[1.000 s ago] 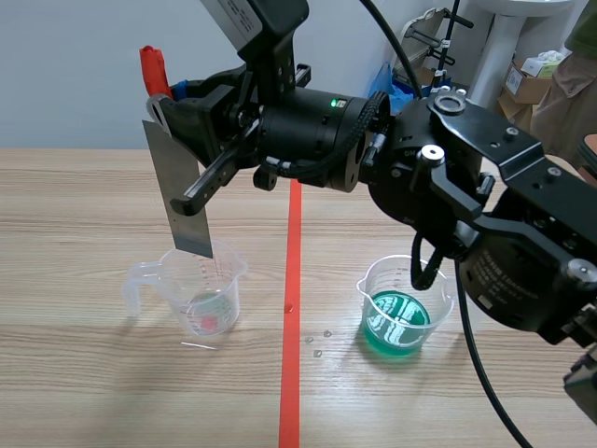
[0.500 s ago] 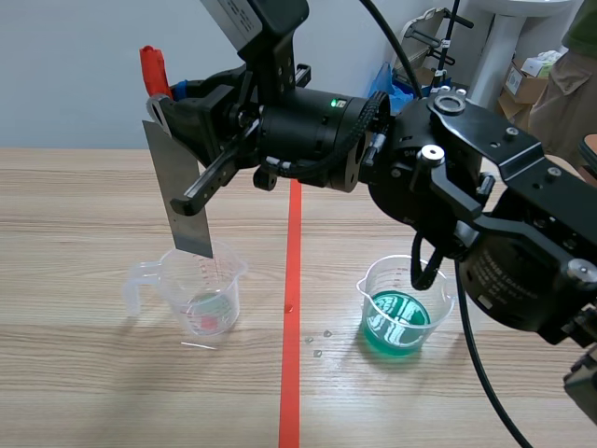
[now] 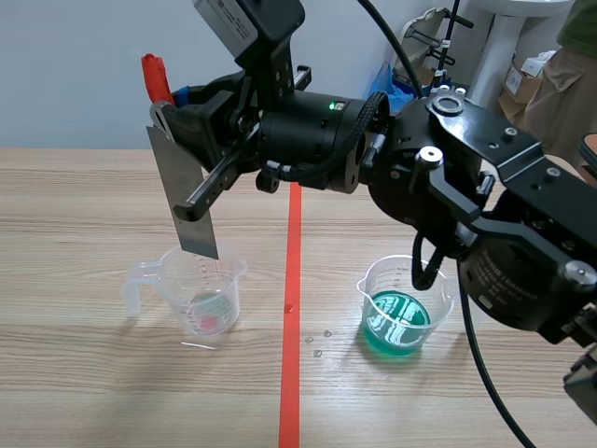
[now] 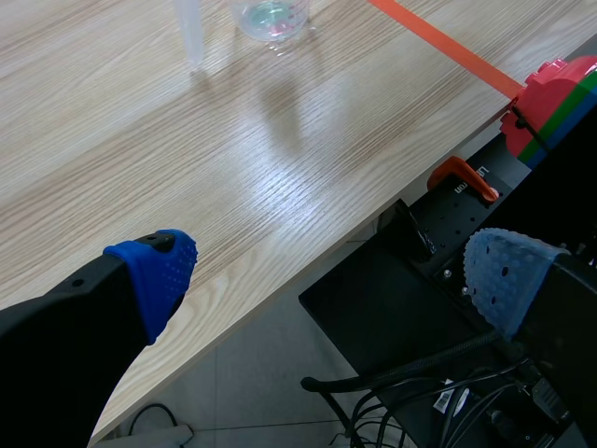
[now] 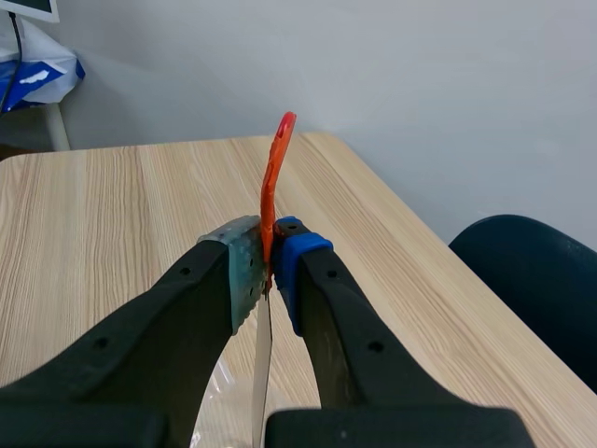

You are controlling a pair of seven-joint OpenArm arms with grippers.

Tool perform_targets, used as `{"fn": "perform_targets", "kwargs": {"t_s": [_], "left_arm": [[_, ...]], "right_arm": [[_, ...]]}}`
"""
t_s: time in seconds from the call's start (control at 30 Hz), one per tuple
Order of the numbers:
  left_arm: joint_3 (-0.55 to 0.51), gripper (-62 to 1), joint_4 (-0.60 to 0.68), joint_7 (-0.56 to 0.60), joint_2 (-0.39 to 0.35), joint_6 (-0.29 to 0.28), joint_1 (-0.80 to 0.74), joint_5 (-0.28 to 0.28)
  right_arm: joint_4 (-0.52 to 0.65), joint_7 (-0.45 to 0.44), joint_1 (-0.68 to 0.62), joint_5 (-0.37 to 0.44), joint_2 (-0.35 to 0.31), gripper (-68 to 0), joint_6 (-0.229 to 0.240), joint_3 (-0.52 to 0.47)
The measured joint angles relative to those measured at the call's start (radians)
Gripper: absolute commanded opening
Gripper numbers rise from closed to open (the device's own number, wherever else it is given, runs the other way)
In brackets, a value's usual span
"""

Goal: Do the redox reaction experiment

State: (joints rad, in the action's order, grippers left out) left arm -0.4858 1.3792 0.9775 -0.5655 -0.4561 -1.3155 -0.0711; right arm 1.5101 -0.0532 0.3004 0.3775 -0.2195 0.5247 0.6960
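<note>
Light wooden table (image 3: pixel 84 205) before a pale grey wall (image 3: pixel 75 65), divided by an orange-red tape line (image 3: pixel 291 373); clear plastic beaker (image 3: pixel 201 289) with pinkish residue left of the line, beaker of green liquid (image 3: pixel 403 303) right of it. Right gripper (image 3: pixel 182 112), reaching across to the left, clamps a grey metal strip (image 3: pixel 187 201) by the lower end of its red handle (image 3: pixel 154 73), the strip hanging tilted with its lower edge at the clear beaker's mouth. The right wrist view alone shows the strip edge-on, its handle between both pads; the left wrist view alone shows the left gripper (image 4: pixel 331 275), fingers spread wide with nothing between them, over the table's edge.
</note>
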Motion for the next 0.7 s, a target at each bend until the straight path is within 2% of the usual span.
{"fn": "perform_targets", "kwargs": {"t_s": [0.13, 0.27, 0.37, 0.7], "left_arm": [[0.0, 0.6, 0.0, 0.0, 0.0, 0.0, 0.0, 0.0], [0.0, 0.6, 0.0, 0.0, 0.0, 0.0, 0.0, 0.0], [0.0, 0.6, 0.0, 0.0, 0.0, 0.0, 0.0, 0.0], [0.0, 0.6, 0.0, 0.0, 0.0, 0.0, 0.0, 0.0]], "right_arm": [[-0.015, -0.034, -0.005, -0.008, 0.0, -65.6, 0.0, 0.001], [-0.082, -0.058, -0.005, -0.039, 0.0, -65.6, 0.0, 0.032], [-0.15, -0.135, -0.005, -0.061, 0.0, -65.6, 0.0, 0.055], [-0.263, -0.361, -0.005, -0.277, 0.007, -65.6, 0.0, 0.098]]}}
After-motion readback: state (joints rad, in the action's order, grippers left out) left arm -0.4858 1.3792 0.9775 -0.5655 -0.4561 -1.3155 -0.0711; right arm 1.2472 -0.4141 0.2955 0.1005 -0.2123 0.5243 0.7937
